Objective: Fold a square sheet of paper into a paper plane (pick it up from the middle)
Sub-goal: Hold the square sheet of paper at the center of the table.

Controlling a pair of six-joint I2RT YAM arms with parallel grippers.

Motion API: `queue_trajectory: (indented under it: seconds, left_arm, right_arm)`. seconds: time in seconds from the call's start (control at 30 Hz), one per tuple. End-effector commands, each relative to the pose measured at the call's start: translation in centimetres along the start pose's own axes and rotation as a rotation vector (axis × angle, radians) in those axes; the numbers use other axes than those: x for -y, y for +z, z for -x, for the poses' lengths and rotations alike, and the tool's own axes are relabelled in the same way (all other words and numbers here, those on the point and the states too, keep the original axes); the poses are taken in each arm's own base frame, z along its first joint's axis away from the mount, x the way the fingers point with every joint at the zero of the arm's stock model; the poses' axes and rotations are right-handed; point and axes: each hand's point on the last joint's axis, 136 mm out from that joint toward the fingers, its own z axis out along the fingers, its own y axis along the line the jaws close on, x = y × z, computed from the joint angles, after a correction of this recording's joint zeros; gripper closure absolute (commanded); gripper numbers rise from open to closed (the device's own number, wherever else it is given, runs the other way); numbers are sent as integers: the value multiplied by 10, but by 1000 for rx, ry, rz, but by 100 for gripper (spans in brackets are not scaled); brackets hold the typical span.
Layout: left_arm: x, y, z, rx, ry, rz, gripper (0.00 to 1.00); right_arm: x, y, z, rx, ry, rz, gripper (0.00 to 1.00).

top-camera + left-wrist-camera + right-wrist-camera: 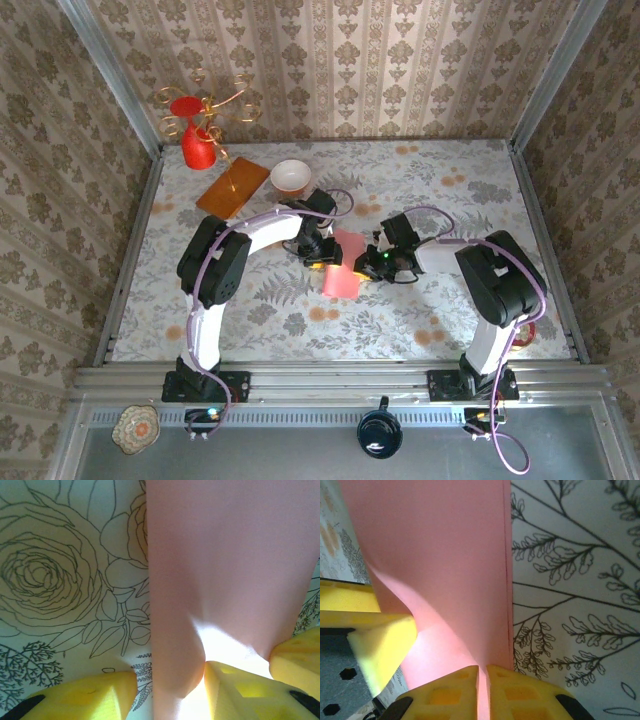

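At the middle of the surface (430, 190), the square sheet of paper (340, 270) looks folded into a strip, right pincer (482, 685) clenched on its edge, left pincer (170, 680) straddling it, grip unclear; wing folds remain.

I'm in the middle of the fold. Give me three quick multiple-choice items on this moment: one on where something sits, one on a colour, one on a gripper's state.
1. In the top view, the white bowl sits:
A) beside the wooden board, back left
B) at the near edge by the arm bases
C) on the paper

2. The sheet of paper being folded is:
A) white
B) pink
C) blue

3. The right gripper is:
A) wide open over bare cloth
B) closed on the paper's edge
C) holding the bowl

Answers:
1 A: the bowl is next to the board, near the red vase.
2 B: the paper reads pink in every view.
3 B: its fingers nearly meet, with pink paper in the slit.
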Motion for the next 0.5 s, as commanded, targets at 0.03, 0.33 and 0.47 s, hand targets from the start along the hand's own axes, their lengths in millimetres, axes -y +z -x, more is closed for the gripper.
queue_trajectory:
  seconds: [0.03, 0.33, 0.47]
  left_arm:
    - [-43, 69, -51, -174, -9, 128, 54]
    - [-15, -35, 5, 93, -30, 31, 53]
    - [-6, -76, 20, 192, -30, -43, 52]
  right_arm:
    - [40, 5, -19, -78, 35, -146, 88]
    - [65, 8, -34, -207, -27, -257, 92]
    - [68, 8, -34, -243, -66, -286, 93]
